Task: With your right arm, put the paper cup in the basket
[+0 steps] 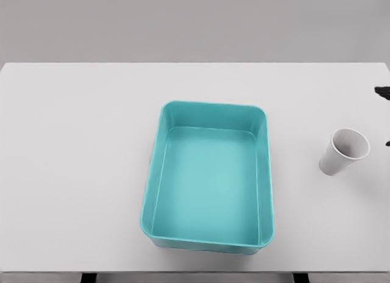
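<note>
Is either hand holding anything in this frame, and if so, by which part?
Nothing is held. The paper cup stands free on the table, right of the empty basket. Only dark fingertips show at the right edge, clear of the cup.

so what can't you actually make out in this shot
- Right hand: head view, only dark fingertips show at the right edge; the frame cuts off the rest, so open or shut is unclear.
- Left hand: not in view.
- Paper cup: its base is hidden by its own wall.
- Basket: its far outer wall is hidden by the rim.

Bare simulated test bench: plain white table (pixel 73 173) against a grey wall (pixel 195 21).
</note>
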Tool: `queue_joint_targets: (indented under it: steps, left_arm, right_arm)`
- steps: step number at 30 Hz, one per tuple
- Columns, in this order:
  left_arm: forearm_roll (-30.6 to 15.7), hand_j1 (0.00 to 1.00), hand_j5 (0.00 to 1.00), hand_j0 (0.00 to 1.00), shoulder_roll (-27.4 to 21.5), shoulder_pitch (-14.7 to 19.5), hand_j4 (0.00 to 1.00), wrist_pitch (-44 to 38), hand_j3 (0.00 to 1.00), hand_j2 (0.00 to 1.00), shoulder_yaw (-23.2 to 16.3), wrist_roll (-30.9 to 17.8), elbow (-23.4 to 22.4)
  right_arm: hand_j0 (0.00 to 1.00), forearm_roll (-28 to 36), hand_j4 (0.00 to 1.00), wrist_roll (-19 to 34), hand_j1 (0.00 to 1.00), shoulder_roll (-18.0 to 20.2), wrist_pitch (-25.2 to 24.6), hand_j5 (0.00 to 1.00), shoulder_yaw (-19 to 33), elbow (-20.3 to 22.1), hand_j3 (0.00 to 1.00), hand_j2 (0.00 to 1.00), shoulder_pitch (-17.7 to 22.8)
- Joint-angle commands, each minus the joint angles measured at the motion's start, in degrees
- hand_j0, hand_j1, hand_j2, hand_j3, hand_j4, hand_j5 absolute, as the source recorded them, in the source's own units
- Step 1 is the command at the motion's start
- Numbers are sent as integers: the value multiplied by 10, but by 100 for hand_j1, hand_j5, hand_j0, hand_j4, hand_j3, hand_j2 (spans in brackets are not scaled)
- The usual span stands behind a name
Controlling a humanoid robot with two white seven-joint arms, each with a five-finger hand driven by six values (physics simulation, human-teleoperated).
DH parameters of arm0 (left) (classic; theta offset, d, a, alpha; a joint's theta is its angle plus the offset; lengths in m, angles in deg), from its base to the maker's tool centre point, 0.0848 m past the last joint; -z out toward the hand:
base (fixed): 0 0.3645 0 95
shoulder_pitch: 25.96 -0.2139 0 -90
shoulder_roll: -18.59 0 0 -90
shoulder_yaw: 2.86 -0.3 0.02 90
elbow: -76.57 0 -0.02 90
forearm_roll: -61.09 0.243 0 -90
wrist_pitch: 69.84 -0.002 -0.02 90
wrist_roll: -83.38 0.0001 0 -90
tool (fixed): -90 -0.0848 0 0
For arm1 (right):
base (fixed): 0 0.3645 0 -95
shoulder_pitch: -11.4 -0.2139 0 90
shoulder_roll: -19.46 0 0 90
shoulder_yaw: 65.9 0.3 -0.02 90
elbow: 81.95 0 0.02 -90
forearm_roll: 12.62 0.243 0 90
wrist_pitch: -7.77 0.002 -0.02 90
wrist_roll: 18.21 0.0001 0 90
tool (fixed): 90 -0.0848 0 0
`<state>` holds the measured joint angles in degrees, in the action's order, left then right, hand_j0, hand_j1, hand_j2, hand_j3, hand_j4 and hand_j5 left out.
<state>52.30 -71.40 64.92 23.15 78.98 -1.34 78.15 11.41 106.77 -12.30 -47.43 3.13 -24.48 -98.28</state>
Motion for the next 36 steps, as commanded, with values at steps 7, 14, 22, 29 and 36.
queue_joint_targets:
  steps: [7, 14, 22, 29, 36]
  left_arm:
    - [0, 100, 100, 100, 0, 0, 100, 0, 100, 100, 0, 0, 0]
    - [0, 100, 100, 100, 0, 0, 100, 0, 100, 100, 1, 0, 0]
    - [0, 100, 100, 100, 0, 0, 100, 0, 100, 100, 0, 0, 0]
    - [0, 100, 100, 100, 0, 0, 100, 0, 100, 100, 0, 0, 0]
    - [0, 100, 100, 100, 0, 0, 100, 0, 100, 100, 0, 0, 0]
  right_arm:
    - [100, 14, 100, 0, 100, -2, 2, 100, -17, 34, 100, 100, 31]
    - [100, 13, 100, 0, 100, -12, 2, 100, -33, 35, 100, 100, 32]
    - [100, 12, 100, 0, 100, -8, 2, 100, -59, 49, 100, 100, 32]
    - [100, 12, 100, 0, 100, -10, 2, 100, -67, 51, 100, 100, 32]
    - [100, 12, 100, 0, 100, -9, 2, 100, -71, 73, 100, 100, 32]
